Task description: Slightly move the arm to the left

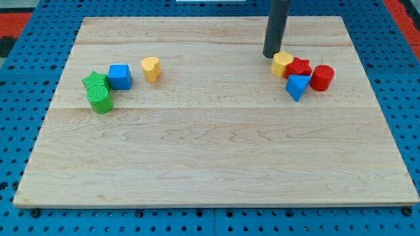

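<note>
My tip (271,55) is at the lower end of the dark rod coming down from the view's top. It stands just up and left of the yellow hexagon block (282,64), touching or nearly touching it. Right of that block sit a red star block (300,67), a red cylinder (322,77) and a blue triangle block (297,86), all bunched together. At the view's left are a yellow heart block (151,68), a blue cube (119,76), a green star block (94,81) and a green cylinder (100,99).
The blocks lie on a light wooden board (216,151). Around it is a blue perforated table surface (20,131). A red area shows at the view's top corners.
</note>
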